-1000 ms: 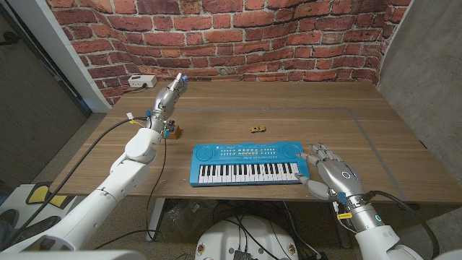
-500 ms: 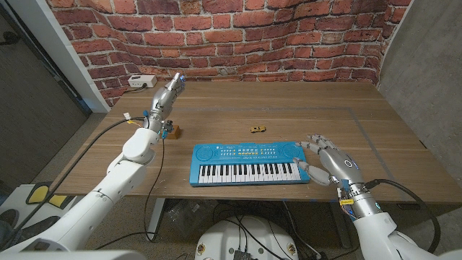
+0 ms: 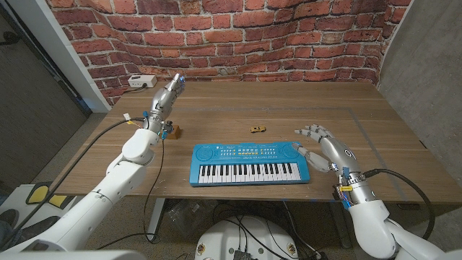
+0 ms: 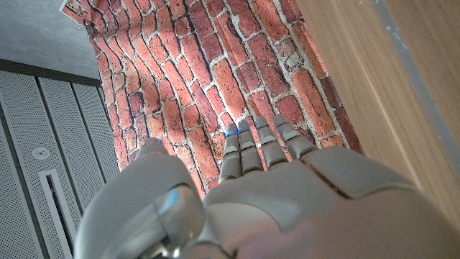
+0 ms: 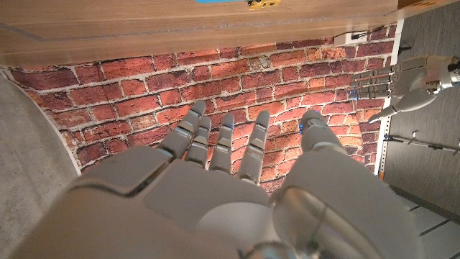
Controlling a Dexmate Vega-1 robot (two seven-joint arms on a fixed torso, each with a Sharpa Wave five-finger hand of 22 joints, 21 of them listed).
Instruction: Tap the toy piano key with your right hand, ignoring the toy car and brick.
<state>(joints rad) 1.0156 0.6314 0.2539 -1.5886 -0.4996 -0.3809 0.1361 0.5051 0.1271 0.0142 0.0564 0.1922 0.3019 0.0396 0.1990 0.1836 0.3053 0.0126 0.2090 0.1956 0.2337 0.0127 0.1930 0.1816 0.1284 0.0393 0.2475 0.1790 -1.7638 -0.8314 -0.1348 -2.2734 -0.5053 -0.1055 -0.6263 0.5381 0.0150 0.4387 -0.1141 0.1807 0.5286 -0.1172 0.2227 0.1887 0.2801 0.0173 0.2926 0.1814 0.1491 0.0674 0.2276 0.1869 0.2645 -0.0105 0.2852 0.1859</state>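
My right hand [image 3: 323,146] hovers just off the right end of the blue toy piano [image 3: 249,164], fingers spread, holding nothing — not on the keys as far as I can tell. Whether a key has been tapped, I can't judge from here. The piano sits at the table's near middle. The toy car [image 3: 256,129] is beyond it, the brick [image 3: 173,131] off to the left. My left hand [image 3: 169,94] is raised, fingers straight, empty.

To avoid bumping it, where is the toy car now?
In the head view, the toy car sits mid-table, just behind the toy piano, apart from it.
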